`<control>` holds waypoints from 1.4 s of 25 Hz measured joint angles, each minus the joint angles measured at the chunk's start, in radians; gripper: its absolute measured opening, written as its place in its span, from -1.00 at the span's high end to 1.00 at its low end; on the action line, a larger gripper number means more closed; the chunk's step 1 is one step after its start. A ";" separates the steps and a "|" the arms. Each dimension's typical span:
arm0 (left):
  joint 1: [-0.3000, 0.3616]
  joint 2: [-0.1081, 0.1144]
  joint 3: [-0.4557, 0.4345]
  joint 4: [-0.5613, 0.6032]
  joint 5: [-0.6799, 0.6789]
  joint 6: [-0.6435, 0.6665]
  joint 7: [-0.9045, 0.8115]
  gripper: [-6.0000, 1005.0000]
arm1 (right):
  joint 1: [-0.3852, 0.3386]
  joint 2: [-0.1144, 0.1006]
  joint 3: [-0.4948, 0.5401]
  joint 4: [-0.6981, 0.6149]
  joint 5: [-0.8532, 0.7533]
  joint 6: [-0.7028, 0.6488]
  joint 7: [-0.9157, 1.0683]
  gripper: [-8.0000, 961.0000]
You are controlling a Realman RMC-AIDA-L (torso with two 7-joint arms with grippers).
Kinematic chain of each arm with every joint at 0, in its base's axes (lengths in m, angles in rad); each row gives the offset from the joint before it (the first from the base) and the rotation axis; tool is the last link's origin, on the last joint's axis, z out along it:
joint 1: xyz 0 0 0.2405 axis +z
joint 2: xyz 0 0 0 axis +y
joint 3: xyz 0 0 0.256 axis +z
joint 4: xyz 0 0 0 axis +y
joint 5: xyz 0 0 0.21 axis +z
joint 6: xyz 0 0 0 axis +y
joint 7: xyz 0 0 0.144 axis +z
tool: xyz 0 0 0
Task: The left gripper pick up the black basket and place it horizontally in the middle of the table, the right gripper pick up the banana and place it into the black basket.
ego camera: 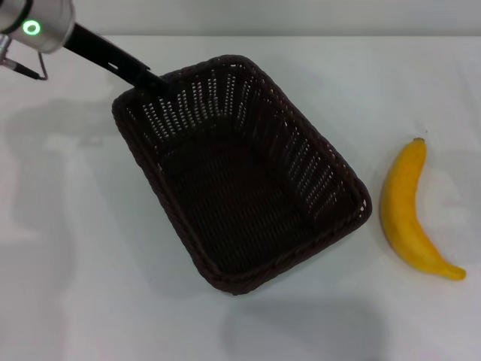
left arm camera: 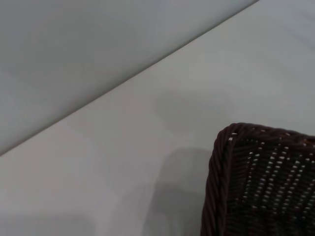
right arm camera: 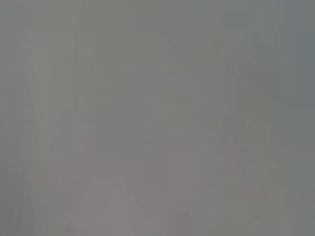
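The black basket (ego camera: 304, 154) lies at a diagonal in the middle of the white table (ego camera: 75, 263), open side up and empty. My left gripper (ego camera: 152, 80) reaches in from the far left, and its slender black fingers are open at the basket's far-left rim corner. That corner of the basket also shows in the left wrist view (left arm camera: 266, 182). The yellow banana (ego camera: 397, 207) lies on the table to the right of the basket, apart from it, dark tip toward the far side. My right gripper is out of view; the right wrist view shows only blank grey.
The table's far edge (ego camera: 301, 35) runs along the top of the head view, and it also shows in the left wrist view (left arm camera: 147, 69) against a grey wall. Bare tabletop surrounds the basket and banana.
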State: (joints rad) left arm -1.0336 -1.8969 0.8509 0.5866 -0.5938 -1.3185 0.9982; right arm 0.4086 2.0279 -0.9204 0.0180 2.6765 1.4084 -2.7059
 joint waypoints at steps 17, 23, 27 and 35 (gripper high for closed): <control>0.043 -0.046 0.005 -0.007 0.038 0.113 0.026 -0.73 | -0.003 0.000 0.000 0.031 -0.001 0.037 0.002 -0.81; 0.046 -0.048 0.005 -0.007 0.038 0.134 0.042 -0.55 | 0.004 0.000 0.000 0.031 -0.001 0.038 0.002 -0.81; 0.045 -0.049 0.005 -0.007 0.039 0.136 0.055 -0.19 | 0.006 0.000 0.000 0.031 -0.002 0.038 0.002 -0.81; 0.037 -0.050 0.005 -0.008 0.032 0.130 0.066 0.16 | 0.010 0.000 0.000 0.031 -0.010 0.038 0.002 -0.81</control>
State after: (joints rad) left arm -0.9967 -1.9466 0.8559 0.5786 -0.5620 -1.1882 1.0639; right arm 0.4185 2.0279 -0.9204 0.0491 2.6663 1.4466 -2.7036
